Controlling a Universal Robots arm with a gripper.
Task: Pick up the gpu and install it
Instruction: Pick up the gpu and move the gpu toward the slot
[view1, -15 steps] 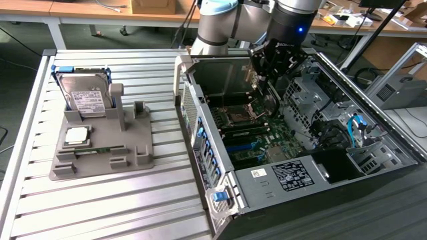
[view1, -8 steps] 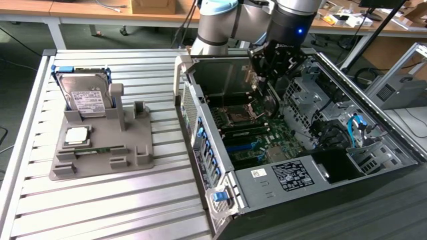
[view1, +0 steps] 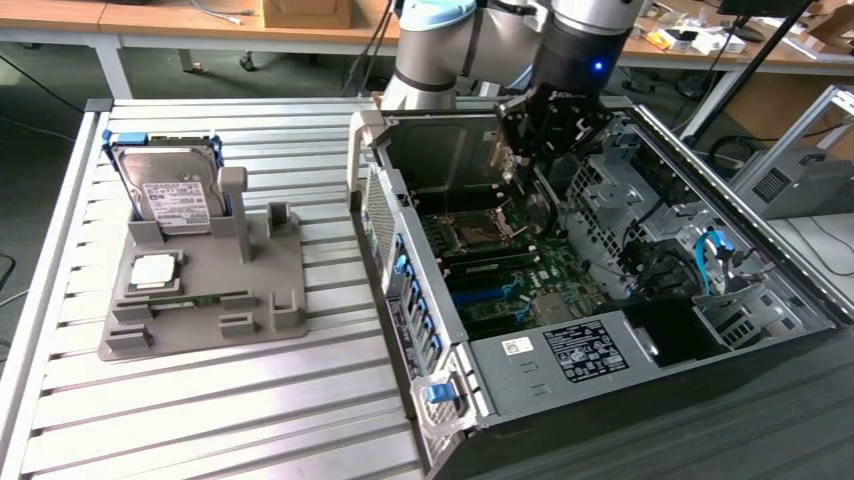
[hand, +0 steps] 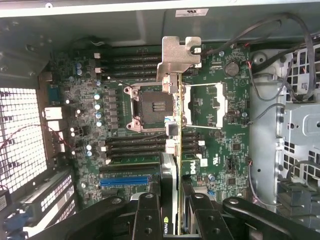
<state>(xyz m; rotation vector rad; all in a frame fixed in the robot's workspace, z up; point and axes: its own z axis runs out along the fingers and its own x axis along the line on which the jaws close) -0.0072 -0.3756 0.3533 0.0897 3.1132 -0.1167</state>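
My gripper (hand: 174, 211) is clamped on the gpu (hand: 171, 175), one black finger (hand: 148, 212) against each face of the card. The wrist view looks straight along the card's thin edge. Its silver-grey bracket (hand: 178, 56) is at the end farthest from my fingers, and a small green logo shows on the face close to my grip.

Beyond the card, directly beneath me, lies the green motherboard (hand: 215, 150). The open processor socket (hand: 152, 107) is just beside the line of the card's edge, and a blue slot (hand: 125, 181) lies near my fingers on the same side as the socket. Black cables (hand: 280, 30) loop over the metal drive bay on the other side. From this view I cannot tell how high the card stands off the board.

The exterior view gives what the wrist view does not. I hang over the open computer case (view1: 400, 230), with my gripper up near the case's upper wall, above the board and not down in a slot.

Well apart from me, towards the exterior view's left, a grey tray (view1: 274, 290) sits on the slatted table (view1: 200, 410). It holds a hard drive (view1: 167, 185) standing upright, a processor chip (view1: 154, 270) and a narrow memory stick (view1: 187, 300) lying flat.
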